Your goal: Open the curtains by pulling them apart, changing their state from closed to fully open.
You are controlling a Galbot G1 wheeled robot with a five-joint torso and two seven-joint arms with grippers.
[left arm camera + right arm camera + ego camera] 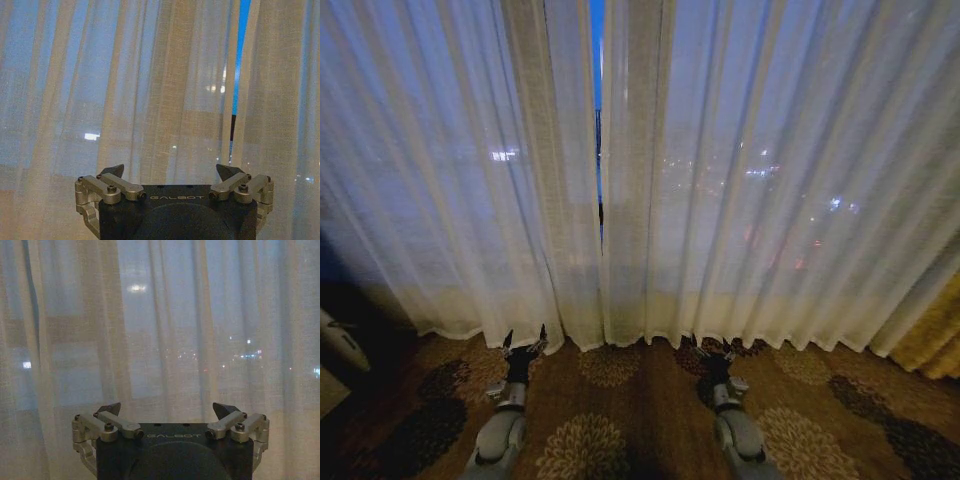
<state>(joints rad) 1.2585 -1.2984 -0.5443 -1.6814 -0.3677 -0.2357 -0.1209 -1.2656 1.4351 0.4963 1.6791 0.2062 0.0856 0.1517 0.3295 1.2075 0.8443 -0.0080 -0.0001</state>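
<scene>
We can read one word, "GALBOT", in pale letters on the dark body of each gripper in the two wrist views.

In the head view we see the curtains point(740, 190), two tall see-through cream sheets with soft folds. They hang across the whole frame and reach down to the carpet point(620, 420). They are almost shut. A thin blue gap point(599, 130) runs down between them, just left of the middle at the top of the frame. Small city lights glow through the cloth.

Our left gripper point(524, 345) sits low in the frame, left of the middle, just in front of the hem of the left sheet. Our right gripper point(715, 352) sits low in the frame, right of the middle, near the hem of the right sheet. Both point at the cloth. We cannot tell if either one touches it.

The left wrist view shows the left gripper point(171, 172) with its fingers point(113, 171) spread wide and nothing between them. The blue gap point(241, 55) is in the upper right of that frame.

The right wrist view shows the right gripper point(167, 410) with its fingers point(224, 410) spread wide too, holding nothing. Cloth point(165, 325) covers the frame behind it.

The head view also shows the brown carpet with big flower shapes and a thick golden drape point(938, 340) at the lower right edge.
</scene>
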